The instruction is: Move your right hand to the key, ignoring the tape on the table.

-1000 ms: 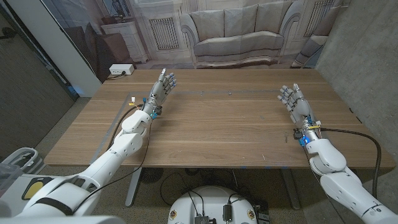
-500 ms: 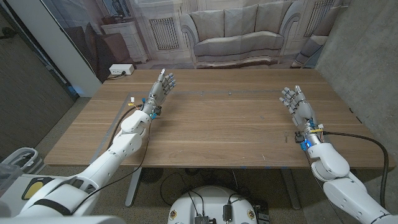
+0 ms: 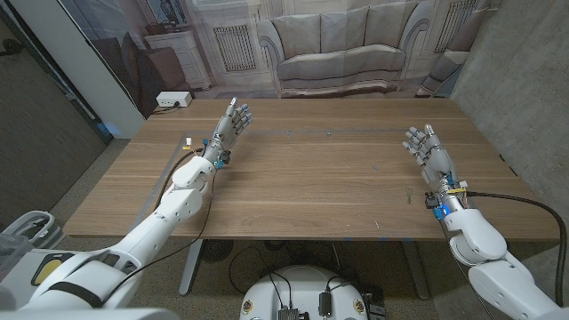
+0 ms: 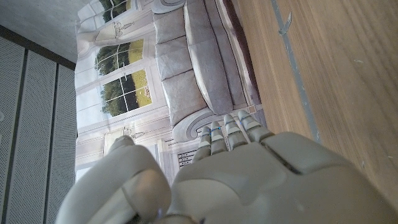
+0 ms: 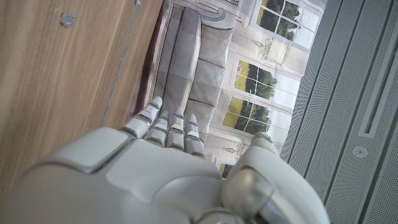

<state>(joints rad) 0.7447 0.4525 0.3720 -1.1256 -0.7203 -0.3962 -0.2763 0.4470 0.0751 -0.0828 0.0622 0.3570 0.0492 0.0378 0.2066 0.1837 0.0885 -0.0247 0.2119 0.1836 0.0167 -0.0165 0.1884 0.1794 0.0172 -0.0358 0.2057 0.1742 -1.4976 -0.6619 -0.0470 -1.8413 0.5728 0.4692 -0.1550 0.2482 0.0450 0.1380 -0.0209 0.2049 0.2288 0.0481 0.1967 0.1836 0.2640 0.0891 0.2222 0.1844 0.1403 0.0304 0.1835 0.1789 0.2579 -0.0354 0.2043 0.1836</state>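
Note:
A tiny grey object, apparently the key, lies on the far middle of the wooden table; the right wrist view shows it as a small grey speck. My right hand hovers open over the table's right side, fingers apart and pointing away, well to the right of the key and holding nothing. A thin strip of tape runs across the far part of the table past the key. My left hand is open at the far left, also holding nothing.
Another tape line runs down the table's left side, with a small connector beside the left hand. A black cable trails from my right wrist over the table's right edge. A white box sits beyond the far left corner.
My right hand has drifted slightly to the right and back toward me, a little farther from the key. The left arm is still.

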